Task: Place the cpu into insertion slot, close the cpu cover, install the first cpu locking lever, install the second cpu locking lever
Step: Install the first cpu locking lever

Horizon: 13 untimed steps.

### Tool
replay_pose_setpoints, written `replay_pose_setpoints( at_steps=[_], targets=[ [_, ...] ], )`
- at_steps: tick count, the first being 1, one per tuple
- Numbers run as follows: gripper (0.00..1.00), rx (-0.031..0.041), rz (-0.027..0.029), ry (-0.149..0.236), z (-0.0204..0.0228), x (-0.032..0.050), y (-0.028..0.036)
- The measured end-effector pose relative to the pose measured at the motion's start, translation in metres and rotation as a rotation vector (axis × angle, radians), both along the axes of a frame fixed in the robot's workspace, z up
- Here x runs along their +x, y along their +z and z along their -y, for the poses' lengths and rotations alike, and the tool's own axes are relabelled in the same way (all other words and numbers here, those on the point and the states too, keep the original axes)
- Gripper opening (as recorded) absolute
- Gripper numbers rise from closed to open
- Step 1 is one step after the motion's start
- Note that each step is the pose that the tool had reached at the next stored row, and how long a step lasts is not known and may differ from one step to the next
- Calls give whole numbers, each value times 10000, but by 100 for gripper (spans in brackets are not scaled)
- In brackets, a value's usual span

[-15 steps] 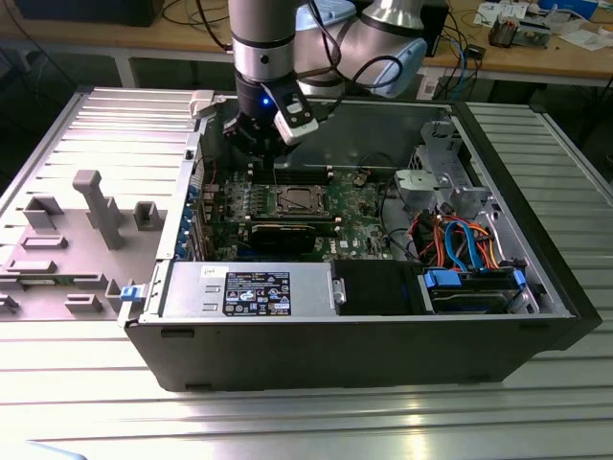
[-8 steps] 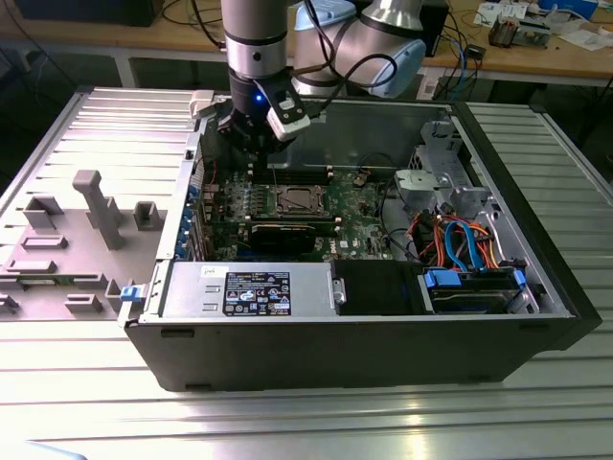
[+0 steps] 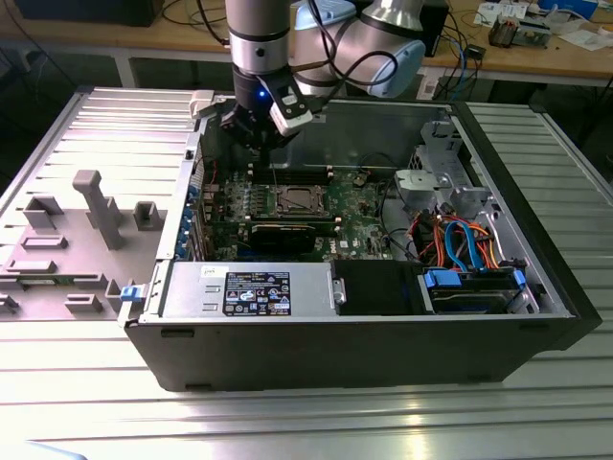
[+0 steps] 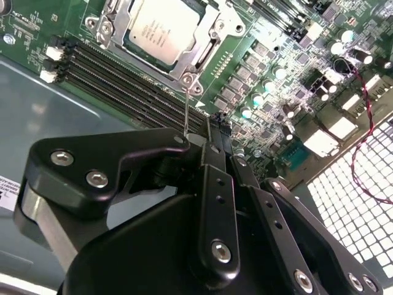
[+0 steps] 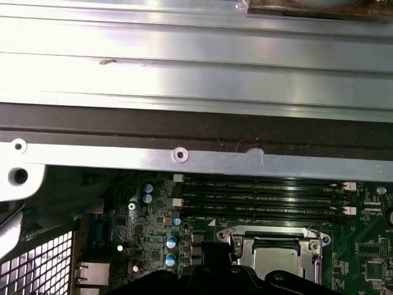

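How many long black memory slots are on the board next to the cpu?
4. The memory slots lie side by side in one parallel bank between the cpu and the case rail. In the first wrist view none looks hidden.

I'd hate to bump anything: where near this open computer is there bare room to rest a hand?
Bare: the ribbed table in front of the computer case, and the strip beside it at the exterior view's right. Crowded: inside the case, with motherboard, cables and the end effector.

Arm (image 3: 259,38) vertical, gripper (image 4: 218,128) pointing down, jaws together.
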<state>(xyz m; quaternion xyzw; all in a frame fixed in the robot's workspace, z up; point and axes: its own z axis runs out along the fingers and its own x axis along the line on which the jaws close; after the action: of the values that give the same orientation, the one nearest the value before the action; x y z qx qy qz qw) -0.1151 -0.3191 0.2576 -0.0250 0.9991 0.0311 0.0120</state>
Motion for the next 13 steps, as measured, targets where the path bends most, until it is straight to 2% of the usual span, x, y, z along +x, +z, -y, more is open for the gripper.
replay_pose_setpoints(
  at_steps=[13],
  targets=[
    [11, 4, 1, -1, -2, 4, -1]
  ],
)
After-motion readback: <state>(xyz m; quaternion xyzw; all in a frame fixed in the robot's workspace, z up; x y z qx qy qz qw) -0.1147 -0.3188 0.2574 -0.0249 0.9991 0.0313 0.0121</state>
